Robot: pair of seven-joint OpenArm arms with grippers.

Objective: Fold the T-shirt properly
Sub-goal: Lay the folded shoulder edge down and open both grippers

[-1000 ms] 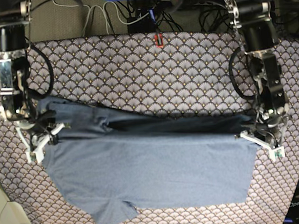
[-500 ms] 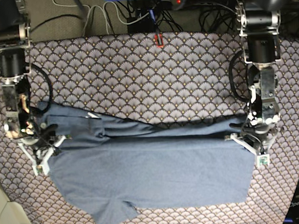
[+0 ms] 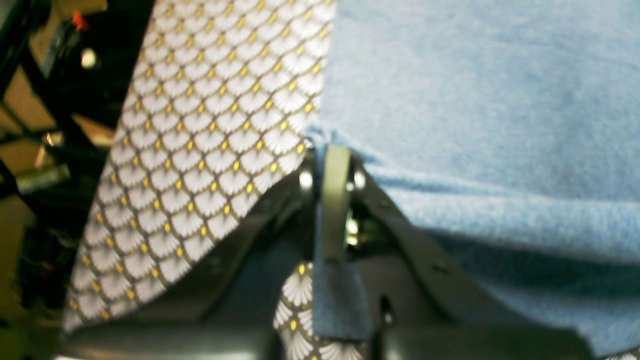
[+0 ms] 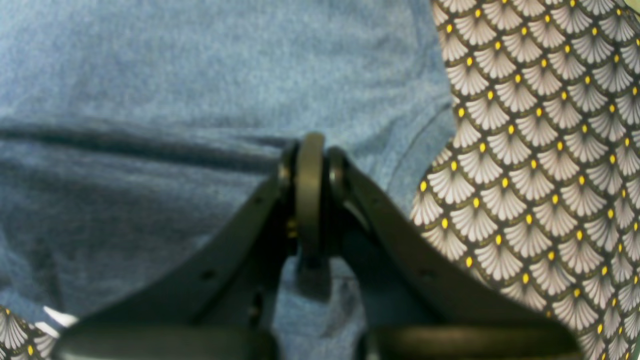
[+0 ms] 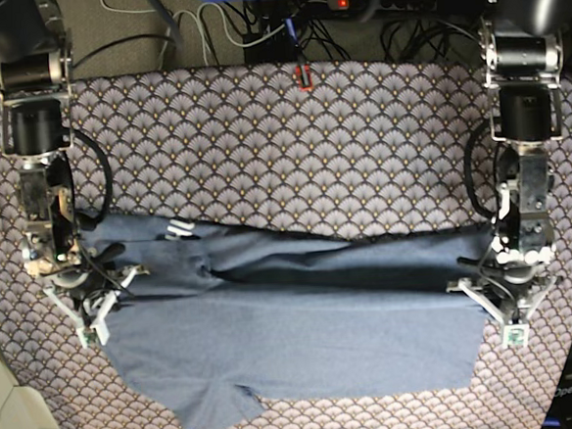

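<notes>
Both end effectors are clenched on cloth: the left end effector pinches the T-shirt at its 3 o'clock edge, the right end effector at 9 o'clock. The shirt lies across the patterned surface. This looks like a mid-fold carry; next they likely need to travel together toward 6 o'clock, keeping the edge taut.

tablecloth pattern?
Grey fan scales with yellow dots on the tablecloth; clearest in the right wrist view.

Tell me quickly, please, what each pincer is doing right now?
Left pincer: closed on the edge of the T-shirt.
Right pincer: closed on the T-shirt.
</notes>
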